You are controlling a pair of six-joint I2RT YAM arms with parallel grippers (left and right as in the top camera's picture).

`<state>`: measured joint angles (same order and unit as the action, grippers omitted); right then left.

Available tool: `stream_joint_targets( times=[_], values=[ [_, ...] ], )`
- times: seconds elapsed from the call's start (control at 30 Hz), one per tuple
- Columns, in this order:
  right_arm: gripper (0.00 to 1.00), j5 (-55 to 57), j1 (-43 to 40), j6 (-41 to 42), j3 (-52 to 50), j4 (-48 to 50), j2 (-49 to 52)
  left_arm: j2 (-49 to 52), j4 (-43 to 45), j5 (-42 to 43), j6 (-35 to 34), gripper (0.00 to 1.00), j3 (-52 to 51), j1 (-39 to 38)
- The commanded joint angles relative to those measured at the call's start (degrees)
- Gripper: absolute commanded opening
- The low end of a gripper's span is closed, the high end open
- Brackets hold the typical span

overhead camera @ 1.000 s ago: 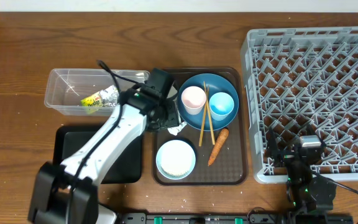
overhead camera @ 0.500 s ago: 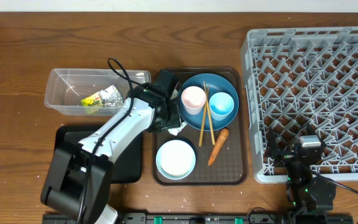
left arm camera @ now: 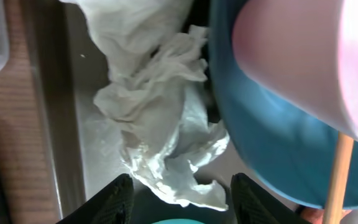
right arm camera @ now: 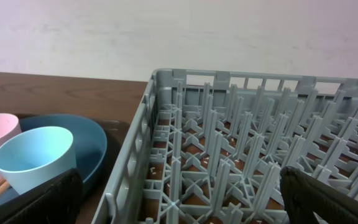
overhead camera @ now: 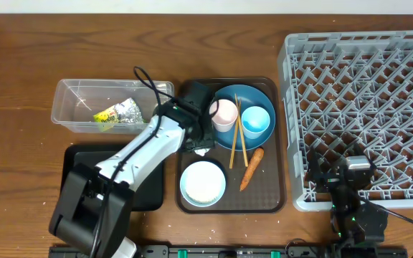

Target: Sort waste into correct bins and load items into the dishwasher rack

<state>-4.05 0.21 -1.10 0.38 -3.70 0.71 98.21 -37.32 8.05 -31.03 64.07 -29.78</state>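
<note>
My left gripper (overhead camera: 200,137) is open and hangs low over the crumpled white tissue (overhead camera: 205,150) on the brown serving tray. In the left wrist view the tissue (left arm camera: 160,124) lies between and just ahead of the open gripper (left arm camera: 182,208), beside the dark-blue plate (left arm camera: 272,143) and the pinkish-white cup (left arm camera: 297,56). The plate (overhead camera: 253,99) holds the pinkish cup (overhead camera: 225,112), the light-blue cup (overhead camera: 256,120) and the chopsticks (overhead camera: 236,136). The carrot (overhead camera: 252,168) and the light-blue bowl (overhead camera: 203,182) sit on the tray. The wrapper (overhead camera: 117,112) lies in the clear tub (overhead camera: 74,97). My right gripper (overhead camera: 344,178) is open at the rack's front edge.
The grey dishwasher rack (overhead camera: 364,100) fills the right side, and its pegs fill the right wrist view (right arm camera: 241,155). The black tray (overhead camera: 77,161) lies under my left arm, in front of the tub. The brown serving tray (overhead camera: 278,188) stands between the bins and the rack.
My left gripper has moved down a little above the tissue next to the plate. The right arm has not moved.
</note>
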Motion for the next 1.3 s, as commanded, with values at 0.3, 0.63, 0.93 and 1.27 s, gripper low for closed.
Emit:
stream_joint_targets(
  times=[0.3,0.63,0.93,1.27],
  values=[
    [0.99,0.2,-0.3,-0.2,-0.1,-0.2,-0.2,1.7,0.0,-4.7,0.3,0.52,-0.1,-0.5],
    [0.99,0.2,-0.3,-0.2,-0.1,-0.2,-0.2,5.0,0.8,-4.7,0.3,0.43,-0.1,-0.5],
    [0.99,0.2,-0.3,-0.2,-0.1,-0.2,-0.2,4.9,0.7,-4.6,0.3,0.08,0.0,-0.5],
    [0.99,0.2,-0.3,-0.2,-0.1,-0.2,-0.2,-3.1,0.1,-4.6,0.4,0.06,0.6,-0.5]
  ],
)
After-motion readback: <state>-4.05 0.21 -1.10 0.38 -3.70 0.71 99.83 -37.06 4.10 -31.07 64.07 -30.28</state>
